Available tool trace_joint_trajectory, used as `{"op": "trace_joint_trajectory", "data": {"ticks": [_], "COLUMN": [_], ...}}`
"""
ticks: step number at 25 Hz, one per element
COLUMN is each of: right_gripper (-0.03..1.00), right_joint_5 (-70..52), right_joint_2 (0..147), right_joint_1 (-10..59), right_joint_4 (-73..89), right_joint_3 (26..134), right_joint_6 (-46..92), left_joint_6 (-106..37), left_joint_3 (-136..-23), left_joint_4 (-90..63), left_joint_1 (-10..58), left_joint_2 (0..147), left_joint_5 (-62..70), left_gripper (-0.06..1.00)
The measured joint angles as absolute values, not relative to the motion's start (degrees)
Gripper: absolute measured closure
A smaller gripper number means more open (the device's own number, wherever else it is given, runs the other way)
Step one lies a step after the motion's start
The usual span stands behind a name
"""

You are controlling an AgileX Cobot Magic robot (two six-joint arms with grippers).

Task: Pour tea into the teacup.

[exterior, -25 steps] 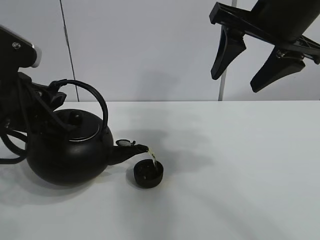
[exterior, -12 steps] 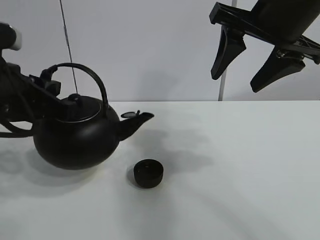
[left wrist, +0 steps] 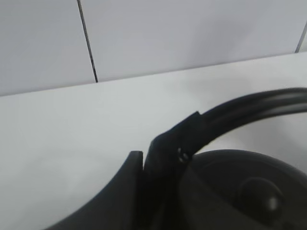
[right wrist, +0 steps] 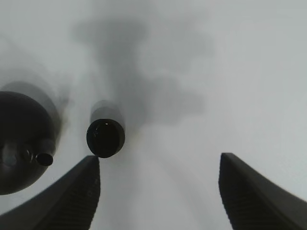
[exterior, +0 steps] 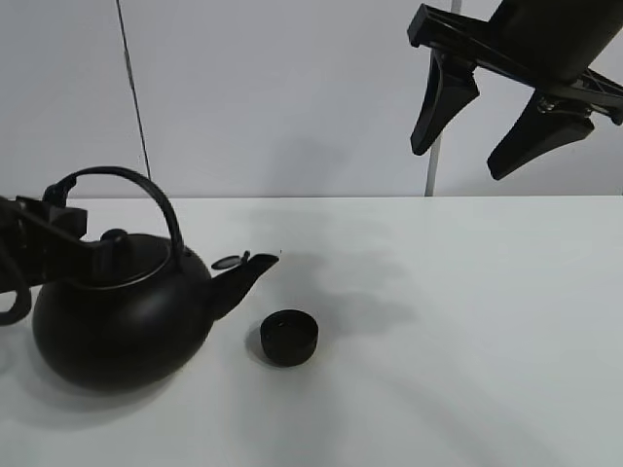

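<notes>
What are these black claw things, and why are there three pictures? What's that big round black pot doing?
The claws are a robot's two hands, called grippers. One picture comes from a camera mounted high up, looking down at a white table. The other two come from little cameras on the robot's wrists.

Just above the table hangs a big black kettle with a spout, and on the table beside it stands a tiny black teacup. The robot's job is to pour tea into that cup.

The left gripper is shut on the kettle's arched handle; its wrist camera sees the handle up close. The right gripper hangs open high above the table, holding nothing. Its camera looks straight down and sees something shiny inside the cup.
</notes>
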State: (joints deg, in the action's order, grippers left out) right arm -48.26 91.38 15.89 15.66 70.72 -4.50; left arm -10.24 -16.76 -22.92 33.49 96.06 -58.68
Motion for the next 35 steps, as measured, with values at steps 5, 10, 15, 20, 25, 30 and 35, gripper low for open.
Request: {"op": "trace_joint_trajectory", "data": {"ticks": [5, 10, 15, 20, 25, 30, 35], "right_gripper": [0.48, 0.48, 0.48, 0.48, 0.48, 0.48, 0.48], "right_joint_5": [-48.26, -48.26, -48.26, -48.26, -48.26, -48.26, -48.26], "right_joint_2": [91.38, 91.38, 91.38, 91.38, 91.38, 91.38, 91.38], "right_joint_1": [15.89, 15.89, 15.89, 15.89, 15.89, 15.89, 15.89], "right_joint_4": [15.66, 15.66, 15.66, 15.66, 15.66, 15.66, 15.66], "right_joint_3": [70.72, 70.72, 70.72, 70.72, 70.72, 70.72, 70.72], "right_joint_6": [-4.5, -4.5, -4.55, -4.63, -4.63, -4.63, -4.63], "left_joint_6": [-10.22, -9.75, -6.24, -7.2, -11.29, -14.74, -15.2], "left_joint_3": [-14.19, -14.17, -14.17, -14.17, -14.17, -14.17, -14.92], "left_joint_4": [-23.99, -25.4, -27.0, -26.15, -24.07, -24.07, -26.0], "left_joint_1": [33.49, 33.49, 33.49, 33.49, 33.49, 33.49, 33.49], "left_joint_2": [96.06, 96.06, 96.06, 96.06, 96.06, 96.06, 97.06], "left_joint_5": [-58.54, -58.6, -58.65, -58.65, -58.65, -58.65, -58.72], "left_gripper": [0.84, 0.84, 0.84, 0.84, 0.84, 0.84, 0.84]}}
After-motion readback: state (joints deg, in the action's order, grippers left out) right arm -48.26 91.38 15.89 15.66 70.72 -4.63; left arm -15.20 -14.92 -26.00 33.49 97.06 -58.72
